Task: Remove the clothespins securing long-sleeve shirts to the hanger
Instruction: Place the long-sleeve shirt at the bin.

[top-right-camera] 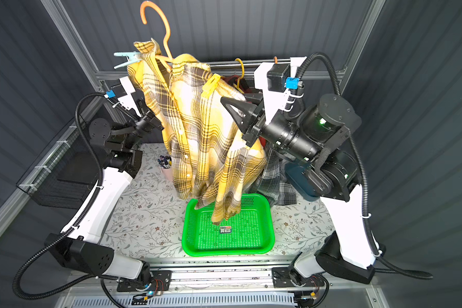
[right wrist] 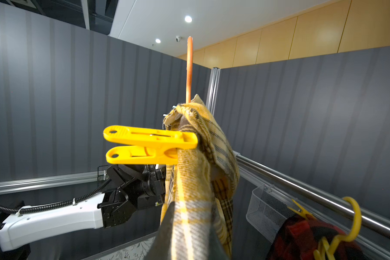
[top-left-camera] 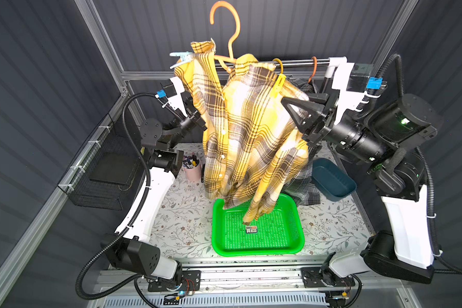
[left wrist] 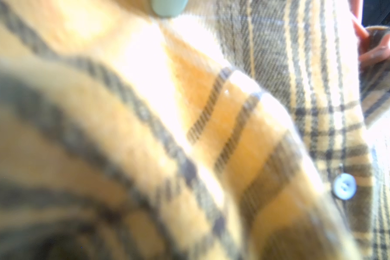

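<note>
The right hand (top-left-camera: 291,103) grasps the yellow shirt (top-left-camera: 251,133) just below the yellow clothespin (top-left-camera: 280,83); the left hand (top-left-camera: 199,120) sits clenched behind the shirt.

The yellow plaid shirt (top-left-camera: 251,128) is soft woven cloth, matt and slightly fuzzy, its twill ribs plain in the left wrist view, with a smooth pearly button (left wrist: 345,186). The yellow clothespin (right wrist: 149,145) is smooth, slightly glossy plastic, as are the orange hanger (top-left-camera: 231,32) and the perforated green tray (top-left-camera: 259,249). The rail (right wrist: 324,198) is polished metal. The worktop (top-left-camera: 182,221) has a matt floral print.
</note>
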`<state>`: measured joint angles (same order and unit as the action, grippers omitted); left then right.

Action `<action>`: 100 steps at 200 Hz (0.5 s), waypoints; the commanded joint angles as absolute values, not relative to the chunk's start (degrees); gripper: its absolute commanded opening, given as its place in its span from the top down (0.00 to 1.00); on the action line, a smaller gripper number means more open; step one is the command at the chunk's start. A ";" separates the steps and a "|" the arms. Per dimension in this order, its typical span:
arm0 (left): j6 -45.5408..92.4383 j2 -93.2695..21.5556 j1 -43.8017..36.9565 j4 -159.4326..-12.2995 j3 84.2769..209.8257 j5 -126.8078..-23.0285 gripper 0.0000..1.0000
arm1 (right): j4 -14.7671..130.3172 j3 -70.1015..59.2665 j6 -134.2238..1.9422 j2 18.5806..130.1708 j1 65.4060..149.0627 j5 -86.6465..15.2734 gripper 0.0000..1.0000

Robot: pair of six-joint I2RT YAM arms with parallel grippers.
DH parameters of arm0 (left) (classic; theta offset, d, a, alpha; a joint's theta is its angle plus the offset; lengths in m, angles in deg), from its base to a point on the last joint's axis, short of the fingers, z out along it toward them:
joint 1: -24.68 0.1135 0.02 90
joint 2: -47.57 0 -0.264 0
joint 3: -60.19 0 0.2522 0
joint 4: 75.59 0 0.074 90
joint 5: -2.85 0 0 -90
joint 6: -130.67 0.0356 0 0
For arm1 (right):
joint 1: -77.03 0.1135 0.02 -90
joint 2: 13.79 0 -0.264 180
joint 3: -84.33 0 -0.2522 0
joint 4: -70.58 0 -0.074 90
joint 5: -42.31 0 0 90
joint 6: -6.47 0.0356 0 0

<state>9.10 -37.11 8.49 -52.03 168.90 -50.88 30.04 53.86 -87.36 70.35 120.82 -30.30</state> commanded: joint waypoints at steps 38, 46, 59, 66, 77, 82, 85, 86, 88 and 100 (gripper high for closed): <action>5.96 -36.33 6.28 -51.00 173.22 -47.48 1.00 | 39.48 59.29 -85.89 73.27 120.63 -26.48 1.00; 5.86 -36.07 6.01 -51.21 173.65 -47.38 1.00 | 39.90 59.55 -85.52 73.55 120.63 -26.10 1.00; 5.45 -35.40 5.57 -51.68 173.92 -47.27 1.00 | 40.36 59.51 -84.95 73.67 120.67 -25.69 1.00; 5.27 -34.89 5.43 -51.80 173.67 -47.15 1.00 | 40.33 59.28 -84.84 73.66 120.63 -25.62 1.00; 4.75 -33.94 5.18 -51.90 172.98 -47.12 1.00 | 40.14 58.28 -84.89 73.35 120.63 -25.74 1.00; 4.68 -33.44 5.08 -51.94 172.39 -47.14 1.00 | 40.22 57.45 -84.97 73.00 120.63 -25.86 1.00; 4.53 -33.13 5.00 -52.11 171.93 -47.16 1.00 | 40.31 56.83 -85.01 72.78 120.63 -26.03 1.00; 4.45 -32.99 4.95 -52.14 171.85 -47.16 1.00 | 40.31 56.63 -85.02 72.65 120.63 -26.05 1.00; 4.37 -32.80 4.91 -52.21 171.48 -47.18 1.00 | 40.37 56.26 -85.00 72.49 120.63 -26.17 1.00; 3.81 -31.33 4.47 -52.26 168.84 -47.41 1.00 | 41.04 52.67 -84.97 70.88 120.54 -26.74 1.00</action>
<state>5.51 -35.78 6.41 -53.47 171.09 -50.96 35.44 56.63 -85.83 72.19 120.56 -27.13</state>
